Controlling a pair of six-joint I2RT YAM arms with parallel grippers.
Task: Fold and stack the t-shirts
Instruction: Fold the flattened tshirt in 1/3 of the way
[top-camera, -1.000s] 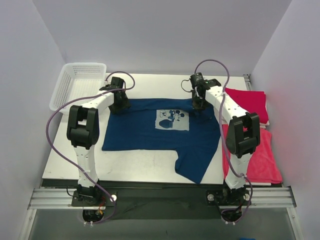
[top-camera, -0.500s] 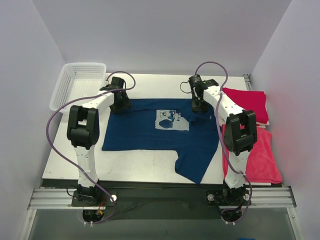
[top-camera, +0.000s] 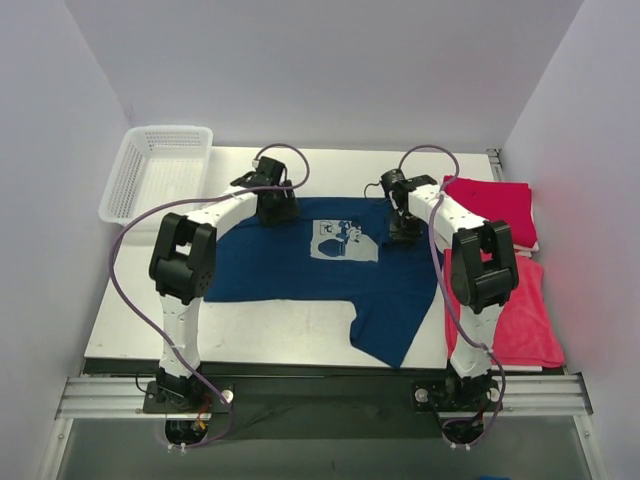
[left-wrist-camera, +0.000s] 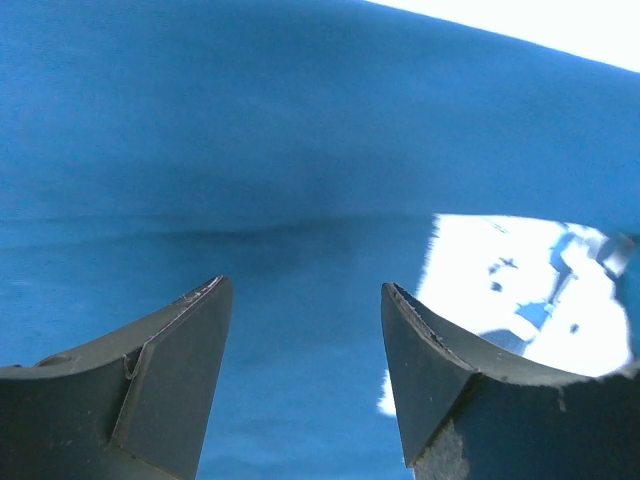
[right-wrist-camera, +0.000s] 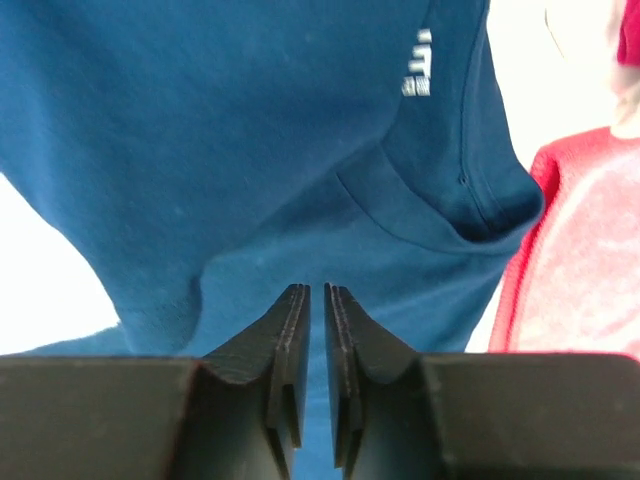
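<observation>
at far-left corner, basket (top-camera: 165, 129); navy t-shirt (top-camera: 290, 270) apart

- Twin machines in white and black: the left arm (top-camera: 178, 322) and right arm (top-camera: 468, 338) wear smooth white shells, broken by chunky black joint housings.
- A purple cable (top-camera: 112, 268) loops loosely beside the left arm; a matching right cable (top-camera: 428, 149) arcs above the other.
- Black bases (top-camera: 183, 388) sit bolted to a ribbed silver rail (top-camera: 320, 398).
- The left gripper (left-wrist-camera: 302, 284) carries dark grey, wedge-shaped fingers (left-wrist-camera: 170, 385) with scuffed edges.
- The right gripper (right-wrist-camera: 314, 290) shows black finger blocks (right-wrist-camera: 250, 405) with thin, stepped inner pads.
</observation>
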